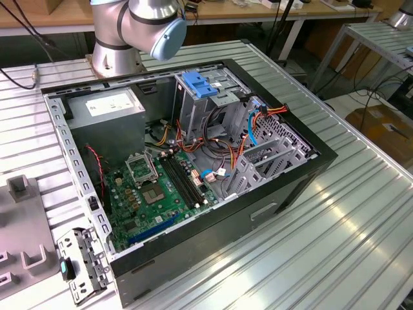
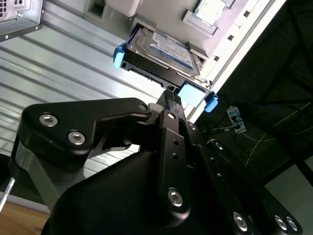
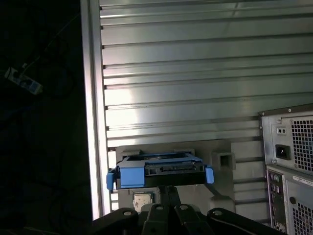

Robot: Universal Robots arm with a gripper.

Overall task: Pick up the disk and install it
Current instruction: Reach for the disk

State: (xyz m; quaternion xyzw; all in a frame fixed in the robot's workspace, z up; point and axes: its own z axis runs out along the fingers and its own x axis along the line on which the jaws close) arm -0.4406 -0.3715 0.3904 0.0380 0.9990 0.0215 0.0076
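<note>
The disk [image 2: 164,49] [image 3: 161,169] stood on edge in a pale grey holder [image 3: 222,161] at the edge of the ribbed metal table [image 3: 195,73], label side showing in the second wrist view, with its blue side rails at both ends. A small silvery square chip [image 3: 142,198] sat in the same holder, just beside it. The gripper [image 2: 169,95] [image 3: 168,188] pointed at the disk's near edge with its jaws pressed together and held nothing; whether its tips touched the disk could not be told. The perforated rear of a computer case [image 3: 293,161] stood near the holder. In the exterior view, the robot arm [image 1: 139,26] rose at the upper left. Below it, mid-frame, lay the opened case [image 1: 284,187] with its green motherboard [image 1: 155,187], blue-topped drive cage [image 1: 200,84] and grey power supply [image 1: 106,106].
</note>
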